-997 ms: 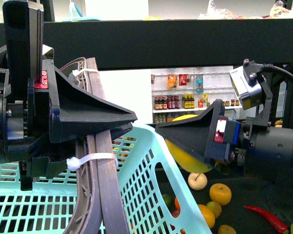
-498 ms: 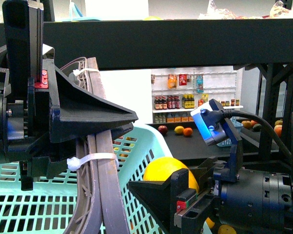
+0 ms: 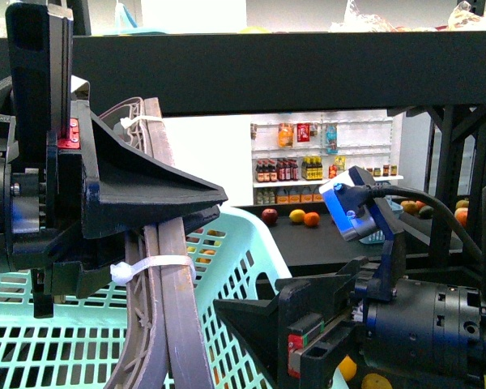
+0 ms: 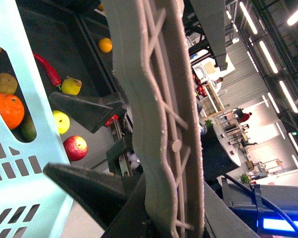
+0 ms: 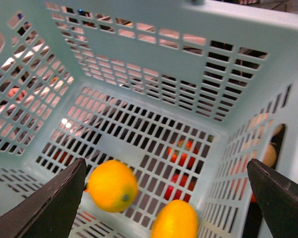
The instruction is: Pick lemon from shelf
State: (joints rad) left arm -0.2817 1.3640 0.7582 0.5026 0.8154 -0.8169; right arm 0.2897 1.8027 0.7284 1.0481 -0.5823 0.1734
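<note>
Right gripper point(image 5: 165, 162) open and empty, jaws spread wide over teal basket point(image 5: 154, 74). Lemon point(image 5: 111, 186) on the basket floor, near a second yellow fruit point(image 5: 175, 220). Left gripper point(image 3: 220, 204) clamped on grey basket handle point(image 3: 178, 324). Black shelf point(image 3: 308, 73) behind, loose fruit point(image 3: 297, 215) on its lower deck.

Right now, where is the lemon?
Right wrist view: the lemon lies in the teal basket beside another yellow fruit, under the open right hand.

White wall shelves point(image 3: 322, 180) stocked with bottles point(image 3: 287, 170); ceiling strip lights point(image 4: 268, 50) glowing overhead.
</note>
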